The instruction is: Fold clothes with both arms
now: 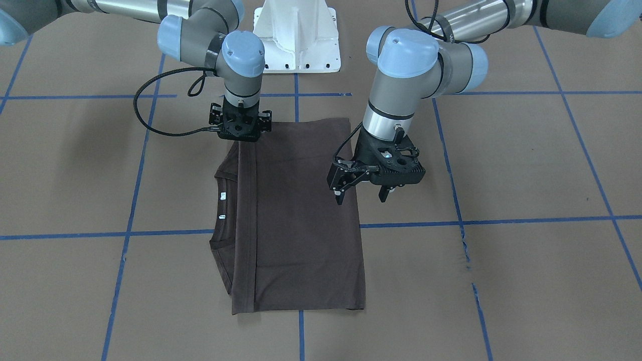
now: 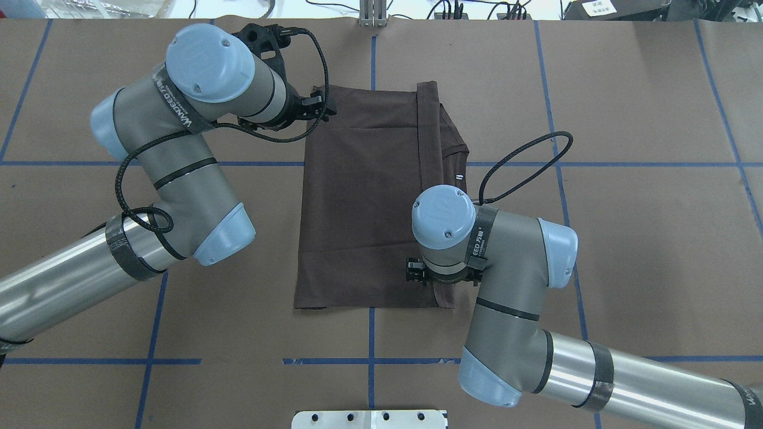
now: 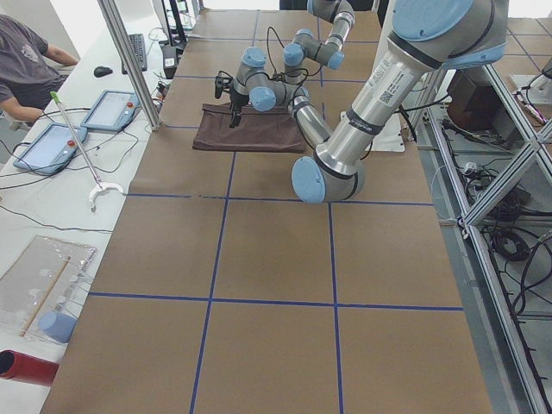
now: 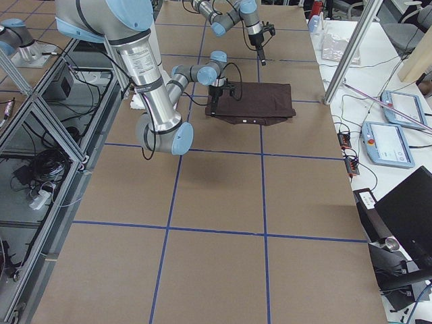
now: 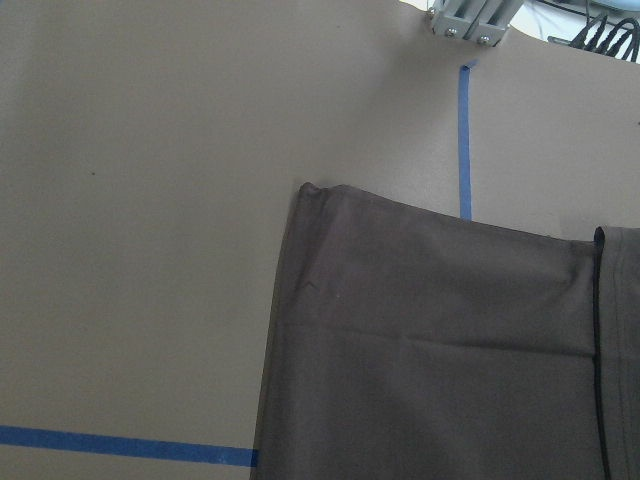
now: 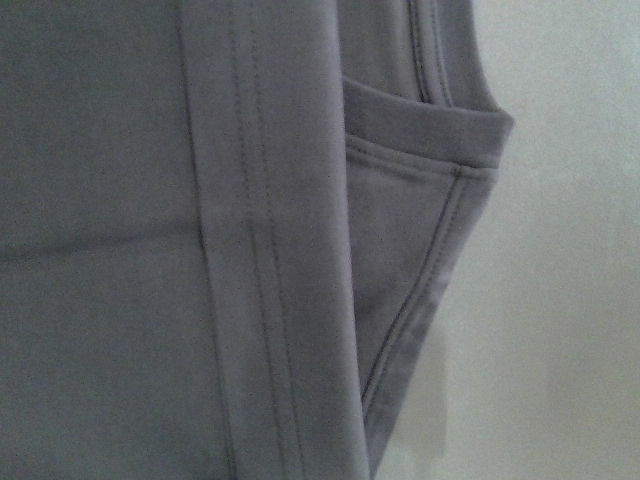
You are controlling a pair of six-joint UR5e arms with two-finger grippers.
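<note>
- The left gripper (image 1: 361, 194) hangs above the T-shirt's far left corner, clear of the cloth, fingers spread wide and holding nothing.
- The T-shirt (image 2: 357, 208) lies flat on the table (image 2: 644, 238), folded into a rectangle, with its collar showing along the right edge.
- The right gripper (image 1: 241, 128) points straight down at the near right corner. Its fingers are hidden, so their spread cannot be told.

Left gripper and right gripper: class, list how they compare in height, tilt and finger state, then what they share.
Height: the left gripper hangs well above one corner of the T-shirt; the right gripper sits low by the opposite corner.
Tilt: the left gripper leans; the right gripper points straight down.
Fingers: the left gripper's are apart; the right gripper's are hidden, so their spread cannot be told.
Shared: both are black, at the same T-shirt.
</note>
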